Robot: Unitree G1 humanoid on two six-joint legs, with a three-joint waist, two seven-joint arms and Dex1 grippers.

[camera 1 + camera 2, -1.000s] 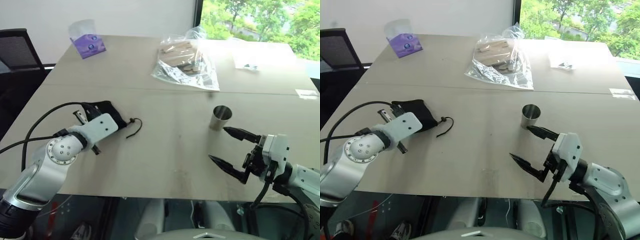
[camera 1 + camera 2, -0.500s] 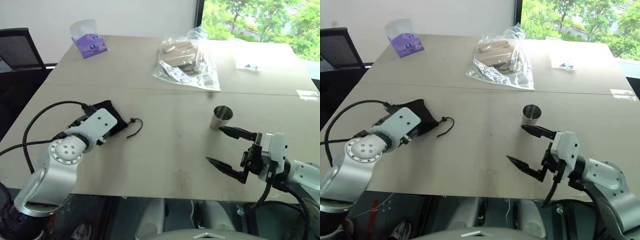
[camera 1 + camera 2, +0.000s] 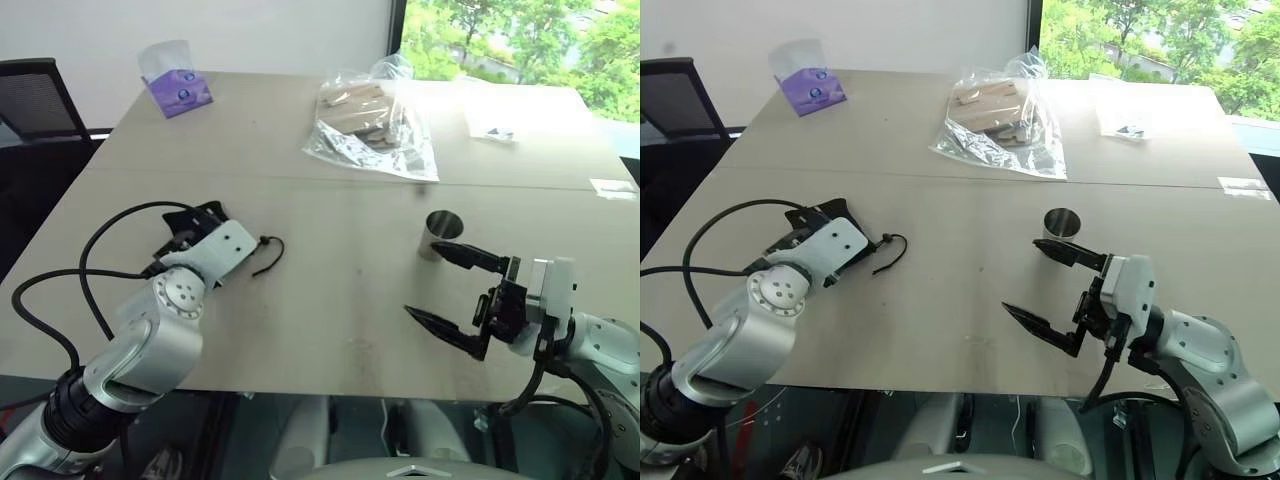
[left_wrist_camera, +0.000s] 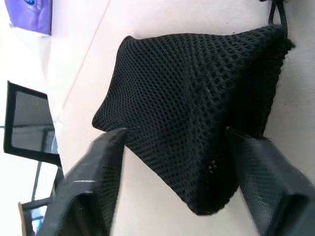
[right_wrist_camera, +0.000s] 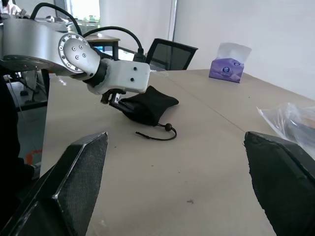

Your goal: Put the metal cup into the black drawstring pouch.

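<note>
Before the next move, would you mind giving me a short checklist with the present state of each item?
1. Cup upright on the table, mouth up: ok.
2. Right gripper open wide enough for the cup: ok; jaws spread, nothing between them.
3. Right gripper around the cup: not ok; it hovers just short of it, one fingertip close to the cup.
4. Left gripper at the pouch: ok; a finger on each side of the mesh.
5. Left gripper holding the pouch firmly: cannot tell.
6. Pouch mouth open for the cup: not ok; it lies flat, cord trailing on the table.
</note>
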